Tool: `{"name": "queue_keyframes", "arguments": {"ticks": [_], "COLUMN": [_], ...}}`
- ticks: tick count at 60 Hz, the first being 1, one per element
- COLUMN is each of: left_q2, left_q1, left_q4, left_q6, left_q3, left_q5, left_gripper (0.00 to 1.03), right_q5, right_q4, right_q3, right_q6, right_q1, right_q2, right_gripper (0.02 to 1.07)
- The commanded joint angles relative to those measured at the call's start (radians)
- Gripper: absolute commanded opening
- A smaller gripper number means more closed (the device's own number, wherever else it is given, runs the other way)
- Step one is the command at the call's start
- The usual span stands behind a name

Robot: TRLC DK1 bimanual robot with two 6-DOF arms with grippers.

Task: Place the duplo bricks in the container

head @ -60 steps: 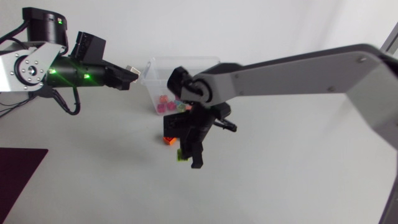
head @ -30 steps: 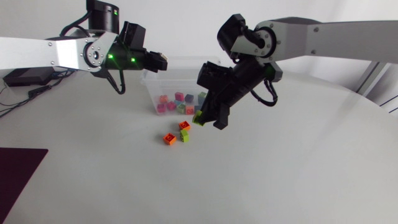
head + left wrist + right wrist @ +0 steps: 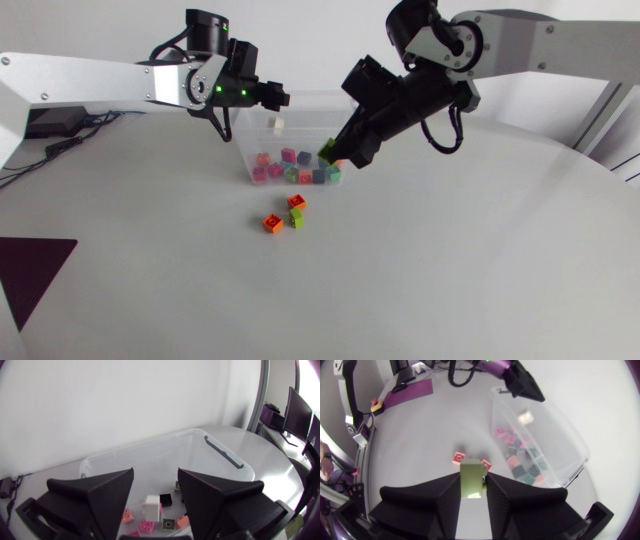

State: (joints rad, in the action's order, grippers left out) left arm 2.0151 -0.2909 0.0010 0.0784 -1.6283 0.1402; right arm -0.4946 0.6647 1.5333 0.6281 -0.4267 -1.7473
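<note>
The clear plastic container at the back of the table holds several coloured duplo bricks. My left gripper hangs over it, open. A white brick is loose in the air just below its fingers; the left wrist view shows this white brick under the gap of the left gripper, above the container. My right gripper is shut on a green brick at the container's near right corner. In the right wrist view the green brick sits between its fingers.
Three bricks lie on the table in front of the container: an orange one, a red-orange one and a small green one. A dark purple mat lies at the table's left front edge.
My left gripper moved right over the container and opened, letting the white brick drop. My right arm lifted the green brick off the table and carried it back to the container.
</note>
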Motion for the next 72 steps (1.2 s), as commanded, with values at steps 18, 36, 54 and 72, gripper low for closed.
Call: {"name": "queue_keyframes", "arguments": {"ticks": [18, 36, 54, 72], "left_q2": [-0.306, -0.513, -0.480, -0.340], "left_q1": [-0.011, 0.013, 0.018, -0.040], "left_q4": [-0.042, -0.168, -0.177, -0.182], "left_q6": [0.116, 0.310, 0.399, 0.402], "left_q3": [0.275, 0.567, 0.694, 0.690], "left_q5": [0.010, 0.093, 0.139, 0.118], "left_gripper": [0.98, 0.98, 0.98, 0.98], "right_q5": [0.014, 0.053, 0.106, 0.188], "right_q4": [-0.175, -0.263, -0.343, -0.332], "right_q3": [0.154, 0.317, 0.406, 0.551], "right_q6": [-0.232, -0.340, -0.395, -0.461], "right_q1": [0.036, 0.036, 0.031, 0.022], "right_q2": [-0.086, -0.250, -0.380, -0.491], "right_gripper": [0.21, 0.21, 0.23, 0.99]}}
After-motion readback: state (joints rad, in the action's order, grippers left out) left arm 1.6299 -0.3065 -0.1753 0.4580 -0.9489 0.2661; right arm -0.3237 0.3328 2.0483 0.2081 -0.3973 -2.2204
